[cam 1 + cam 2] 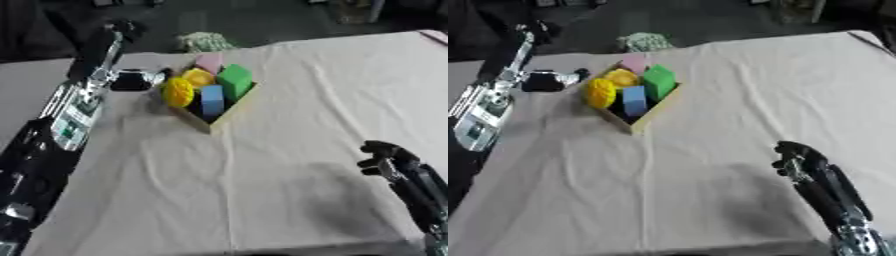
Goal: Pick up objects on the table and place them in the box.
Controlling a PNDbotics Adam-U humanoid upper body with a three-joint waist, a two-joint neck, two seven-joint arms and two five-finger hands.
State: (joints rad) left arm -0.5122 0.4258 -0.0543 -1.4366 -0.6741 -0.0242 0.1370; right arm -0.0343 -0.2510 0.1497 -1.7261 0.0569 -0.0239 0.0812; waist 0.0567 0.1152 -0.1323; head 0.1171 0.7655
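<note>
While your left arm reaches up the left side, its hand [140,79] sits just beside the box [229,112] at its 9 o'clock; whether its fingers are spread or curled can't be told. Box lies askew, one corner toward you, long axis running 1 to 7 o'clock. Inside: pink block [208,62], green block [234,81], blue block [213,100], yellow pieces [179,91]. Your right hand [386,156], fingers curled on nothing, hangs well apart at the box's 5 o'clock.
</note>
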